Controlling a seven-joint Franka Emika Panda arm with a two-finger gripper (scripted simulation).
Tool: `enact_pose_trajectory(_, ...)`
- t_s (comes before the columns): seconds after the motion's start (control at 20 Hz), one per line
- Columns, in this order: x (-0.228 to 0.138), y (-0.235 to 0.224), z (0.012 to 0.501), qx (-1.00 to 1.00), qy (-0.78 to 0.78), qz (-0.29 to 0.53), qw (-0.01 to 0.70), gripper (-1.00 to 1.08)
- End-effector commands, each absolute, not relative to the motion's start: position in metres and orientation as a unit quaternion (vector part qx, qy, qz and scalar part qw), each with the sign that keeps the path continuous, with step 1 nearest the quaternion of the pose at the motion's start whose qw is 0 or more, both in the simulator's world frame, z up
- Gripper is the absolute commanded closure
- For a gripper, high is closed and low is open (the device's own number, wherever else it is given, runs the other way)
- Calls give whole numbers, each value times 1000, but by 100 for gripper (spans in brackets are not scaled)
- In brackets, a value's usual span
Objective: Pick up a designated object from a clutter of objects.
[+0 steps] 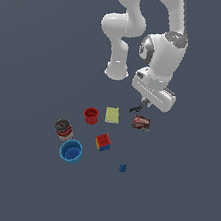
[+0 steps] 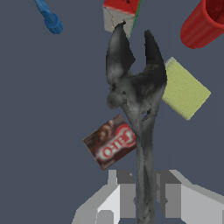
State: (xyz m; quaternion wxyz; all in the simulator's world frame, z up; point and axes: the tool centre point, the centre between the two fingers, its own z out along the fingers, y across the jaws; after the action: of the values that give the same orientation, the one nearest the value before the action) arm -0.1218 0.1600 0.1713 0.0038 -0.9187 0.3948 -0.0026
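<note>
Black and slender, the stick (image 2: 139, 109) stood clamped between the grey fingers (image 2: 119, 197) of the gripper (image 2: 144, 199), its forked end pointing away from the wrist. In the exterior view it (image 1: 137, 107) hung under the gripper (image 1: 145, 104), clear of the floor (image 1: 15, 178). Beyond it lay the dark red-and-white box (image 2: 111, 142), the yellow-green block (image 2: 186, 89), then the cube (image 2: 120, 15), red cup (image 2: 203, 24) and blue piece (image 2: 49, 17).

Slender black forked tool (image 2: 139, 100), clamped between fingers (image 2: 119, 197), raised above clutter
</note>
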Motion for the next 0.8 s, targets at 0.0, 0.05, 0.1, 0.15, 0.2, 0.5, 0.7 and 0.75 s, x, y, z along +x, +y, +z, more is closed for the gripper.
enact_pose_trajectory(0.0, -126, 154, 192, -919, 395, -2, 4, 108)
enact_pose_trajectory(0.05, -127, 151, 201, -919, 395, -2, 4, 108)
enact_pose_trajectory(0.1, -128, 149, 210, -919, 395, -1, 4, 108)
enact_pose_trajectory(0.15, -130, 146, 219, -919, 395, -1, 4, 108)
enact_pose_trajectory(0.2, -131, 144, 227, -919, 395, -1, 4, 108)
enact_pose_trajectory(0.5, -138, 129, 279, -919, 395, 0, 4, 108)
enact_pose_trajectory(0.7, -143, 118, 313, -919, 395, 0, 3, 108)
enact_pose_trajectory(0.75, -144, 116, 320, -919, 395, 0, 3, 108)
